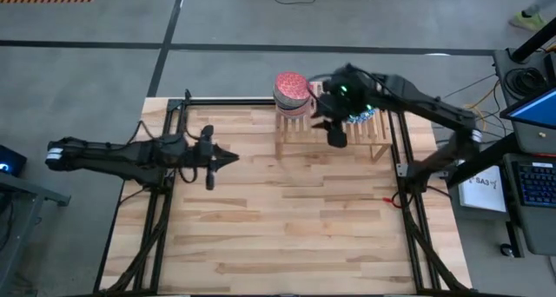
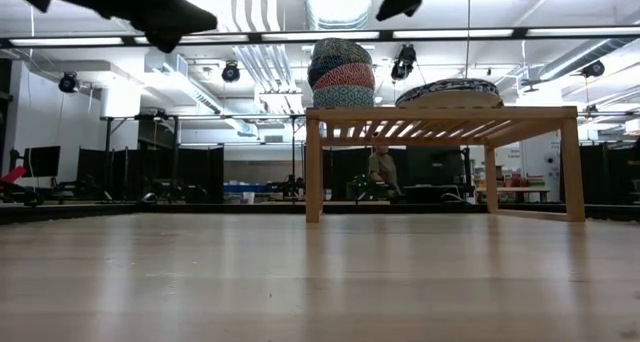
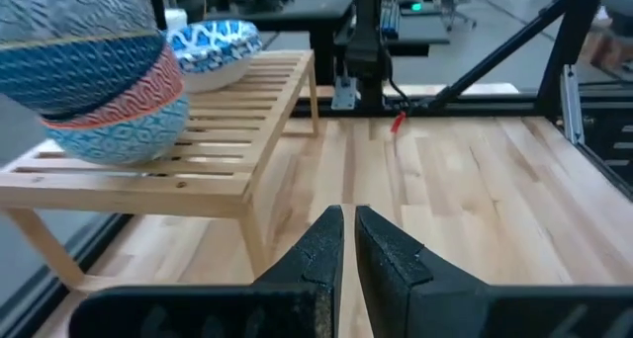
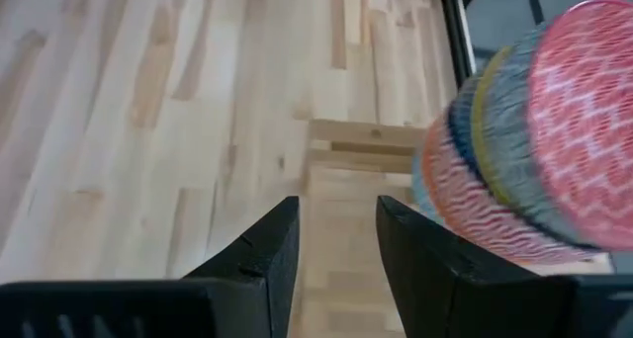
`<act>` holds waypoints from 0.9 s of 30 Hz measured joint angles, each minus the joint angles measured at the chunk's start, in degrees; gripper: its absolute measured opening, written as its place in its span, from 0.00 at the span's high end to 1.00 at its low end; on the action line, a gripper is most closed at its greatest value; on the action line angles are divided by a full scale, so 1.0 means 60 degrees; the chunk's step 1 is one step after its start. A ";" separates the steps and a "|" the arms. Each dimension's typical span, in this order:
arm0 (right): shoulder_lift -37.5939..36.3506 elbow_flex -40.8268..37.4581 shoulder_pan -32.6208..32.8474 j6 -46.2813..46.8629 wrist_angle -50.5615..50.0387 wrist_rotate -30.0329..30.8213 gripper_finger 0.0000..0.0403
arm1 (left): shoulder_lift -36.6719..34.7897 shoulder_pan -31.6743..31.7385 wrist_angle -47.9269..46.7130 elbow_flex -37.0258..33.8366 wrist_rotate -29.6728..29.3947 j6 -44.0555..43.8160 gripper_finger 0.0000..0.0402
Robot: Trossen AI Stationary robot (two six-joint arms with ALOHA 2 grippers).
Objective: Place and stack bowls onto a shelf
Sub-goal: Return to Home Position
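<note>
The light wood slatted shelf (image 1: 300, 134) (image 2: 440, 117) stands at the table's far edge. A stack of small bowls (image 1: 293, 90) (image 2: 342, 74) (image 4: 524, 160), with a red patterned one on top, rests on its left end. Blue-and-white large bowls (image 1: 363, 116) (image 2: 450, 92) (image 3: 213, 46) sit nested on its right end, partly hidden by the right arm. My right gripper (image 1: 336, 138) (image 4: 336, 249) hovers open above the shelf's middle, between the two piles. My left gripper (image 1: 233, 156) (image 3: 348, 234) is shut and held above the table's left half, pointing toward the shelf.
Bare wooden tabletop (image 1: 287, 227) stretches from the shelf to the near edge. Black frame rails (image 1: 408, 219) run along the left and right sides. A small red piece (image 1: 382, 198) lies by the right rail. A person (image 2: 380, 172) sits far off in the room.
</note>
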 joint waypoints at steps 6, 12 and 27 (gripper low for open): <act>-0.2243 -0.3772 0.0495 0.0414 0.3067 -0.0005 0.71 | -0.1353 0.0025 0.0516 -0.0984 -0.0490 0.0488 0.97; -0.4161 -0.6755 0.0606 0.0645 0.5355 -0.0002 0.72 | -0.2401 0.0033 0.0711 -0.1584 -0.1208 0.0740 0.97; -0.9301 -1.1250 0.0606 0.1024 0.7086 -0.0308 0.73 | -0.5630 0.0044 0.0238 -0.3121 -0.2042 0.0476 0.97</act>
